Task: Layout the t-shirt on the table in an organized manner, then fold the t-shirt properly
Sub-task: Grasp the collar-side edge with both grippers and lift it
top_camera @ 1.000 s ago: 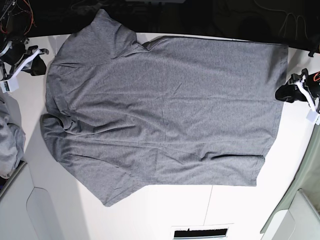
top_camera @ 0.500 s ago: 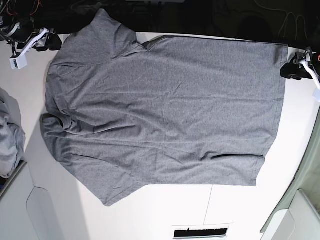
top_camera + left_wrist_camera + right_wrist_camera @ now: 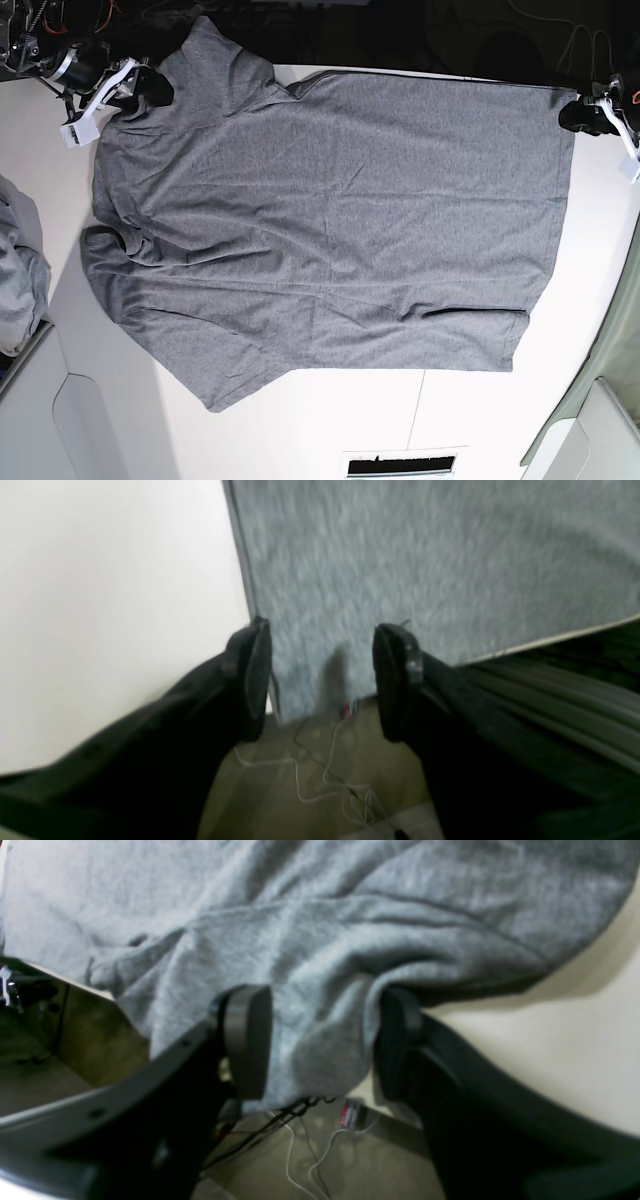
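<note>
The t-shirt (image 3: 320, 230) is lying spread flat across the table (image 3: 330, 420), one sleeve overhanging the far edge. The right gripper (image 3: 320, 1040) is straddling that sleeve's edge, fingers wide, cloth bunching between them. The left gripper (image 3: 320, 675) is hovering with fingers wide, the hem corner between them, nothing held. Layout is looking nearly complete; folding is pending, calling for both to close on cloth.

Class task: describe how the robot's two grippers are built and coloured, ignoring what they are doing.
Both the left gripper and the right gripper have two matte black arms ending in flat, rounded dark pads. In the base view each wrist shows black housing with white parts and a small white tag; red-orange wires show near the right one.
</note>
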{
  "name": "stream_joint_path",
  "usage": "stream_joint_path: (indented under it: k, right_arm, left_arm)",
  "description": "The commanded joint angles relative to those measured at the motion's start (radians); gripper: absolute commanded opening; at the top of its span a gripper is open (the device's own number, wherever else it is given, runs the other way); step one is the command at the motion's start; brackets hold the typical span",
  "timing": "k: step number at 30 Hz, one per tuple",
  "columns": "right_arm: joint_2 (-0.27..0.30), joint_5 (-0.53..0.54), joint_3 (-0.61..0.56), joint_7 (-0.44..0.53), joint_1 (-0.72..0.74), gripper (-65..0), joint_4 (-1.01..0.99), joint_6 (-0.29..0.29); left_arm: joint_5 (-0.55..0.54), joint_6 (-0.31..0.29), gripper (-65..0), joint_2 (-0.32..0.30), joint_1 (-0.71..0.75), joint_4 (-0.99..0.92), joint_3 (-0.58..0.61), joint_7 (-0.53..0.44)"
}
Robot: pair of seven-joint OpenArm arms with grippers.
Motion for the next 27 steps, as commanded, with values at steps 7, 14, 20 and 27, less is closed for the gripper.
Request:
stream_joint_path:
  k: [7,14,20,27]
  right_arm:
    - [-0.011,-0.010,0.001,-0.029,-0.006,-32.1,0.038,0.002]
    - [-0.011,-0.010,0.001,-0.030,-0.006,-39.9,0.042,0.001]
    - [-0.011,-0.009,0.001,-0.030,-0.006,-65.0,0.043,0.001]
    - [-0.011,0.058,0.001,-0.092,-0.014,-65.0,0.150,0.002]
  left_arm:
    - [0.122,-0.009,-30.2,0.016,-0.005,0.011,-0.011,-0.049]
    - [0.123,-0.009,-30.2,0.025,-0.002,0.012,-0.010,-0.047]
    - [0.126,-0.009,-58.1,0.025,-0.002,0.012,-0.010,-0.051]
    - [0.112,-0.009,-65.0,-0.009,-0.002,0.017,-0.010,-0.137]
